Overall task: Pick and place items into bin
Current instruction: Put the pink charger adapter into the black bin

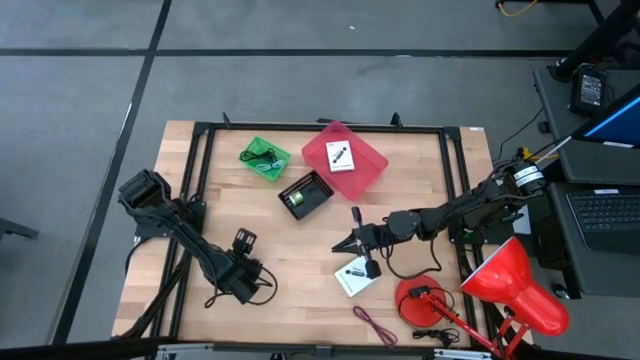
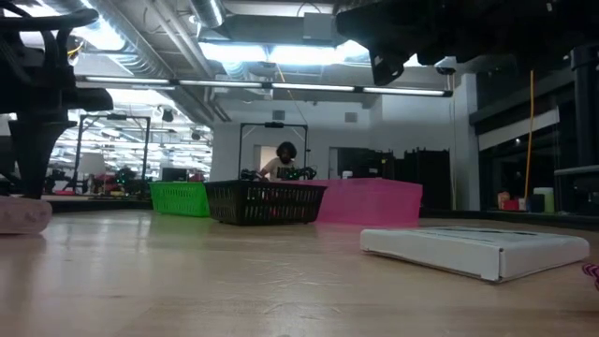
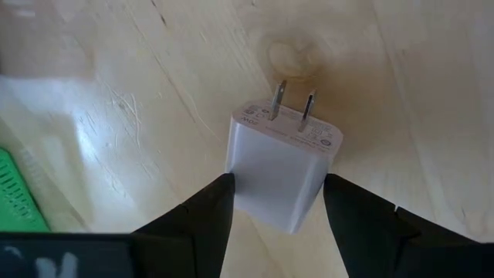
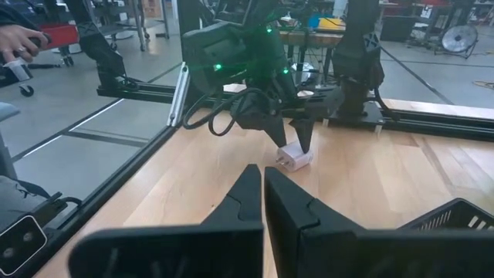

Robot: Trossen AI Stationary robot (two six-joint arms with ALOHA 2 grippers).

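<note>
Fingers [image 3: 204, 212] of the left gripper [image 3: 278, 205] straddle a white plug [image 3: 282, 166], spread and not yet pinching it, on the table's [image 1: 300, 240] front left. It is a small block with two metal prongs. Right gripper [image 4: 264, 189], fingers pressed together, hovers mid-table.

Table: I see a light wooden top [image 1: 300, 250] with a black frame round it, filling the middle of the high view.
Far edge: I count a green bin [image 1: 265, 159], a black basket [image 1: 306, 194] and a pink bin [image 1: 344, 158], left to right.
Lower middle: a flat white card [image 1: 356, 277] lies there.
Lower left: a white plug charger [image 3: 282, 170] rests on the wood.
Bottom edge: a maroon cord [image 1: 374, 325], with the red lamp base [image 1: 421, 302] to its right.
</note>
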